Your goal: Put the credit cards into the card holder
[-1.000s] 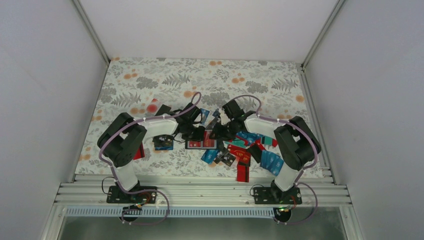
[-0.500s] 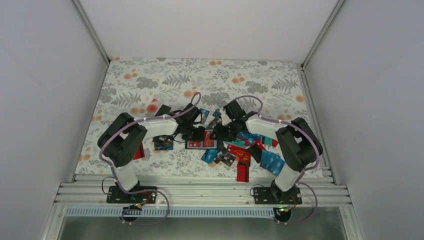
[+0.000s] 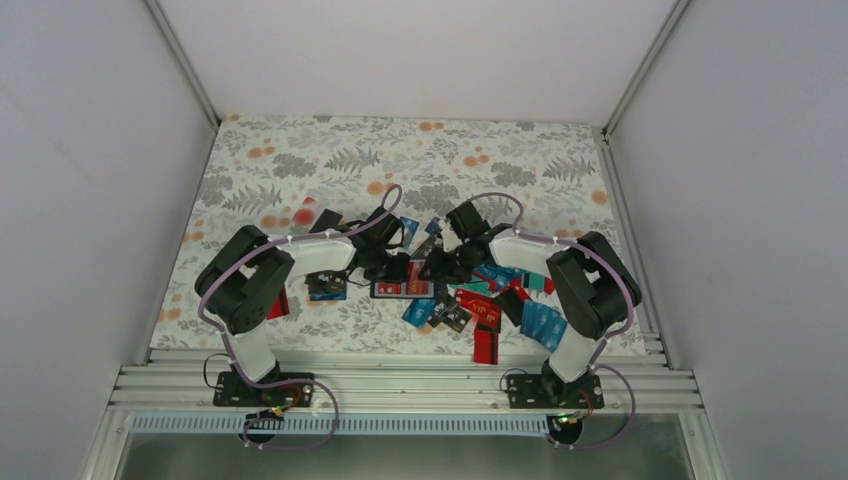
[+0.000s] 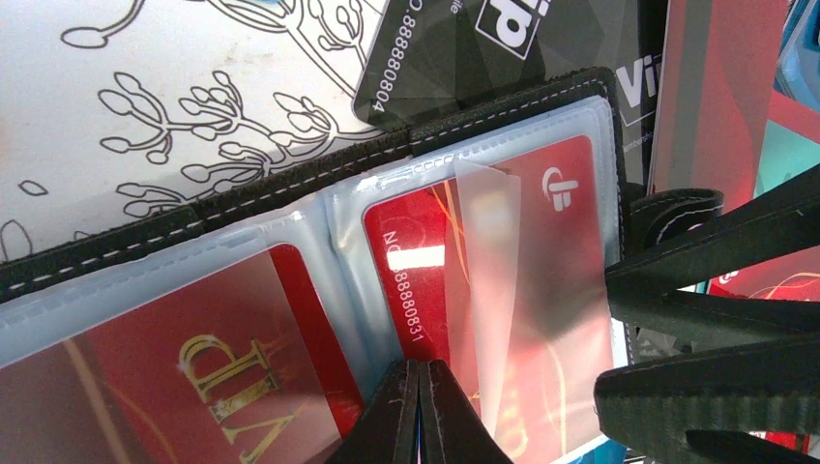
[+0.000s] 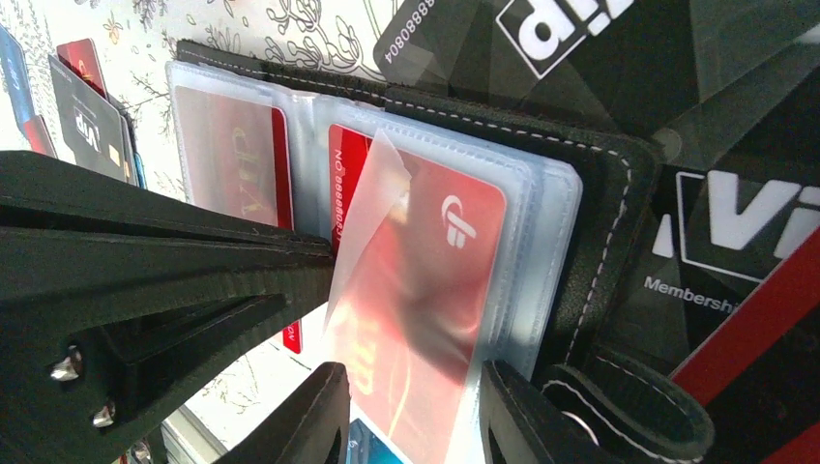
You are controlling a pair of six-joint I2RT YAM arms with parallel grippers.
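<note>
A floral-patterned table [image 3: 300,160] is seen from above, with the left arm [image 3: 250,285] and the right arm [image 3: 585,285] bent inward so that both wrists meet over its middle. The credit cards [image 3: 545,322] are scattered loose, mostly from 1 o'clock round to 5 o'clock of the meeting point, with a few at 9 o'clock.

The card holder [image 5: 604,242] is laid open flat between the two wrists, its clear sleeves facing up. A red VIP card [image 4: 222,377] is held in the sleeve at 8 o'clock in the left wrist view, and a red card with a white logo [image 4: 551,222] in the sleeve at 3 o'clock. A black card with white print [image 4: 503,48] is overlapped by the holder's far edge.

The right gripper [image 5: 416,391] is set at a moderate gap, the logo card's sleeve lying between its jaws. Contact cannot be told.

The left gripper [image 4: 419,391] is closed tip to tip on the fold between the sleeves.

A clear flap [image 4: 488,251] is lifted over the logo card.
</note>
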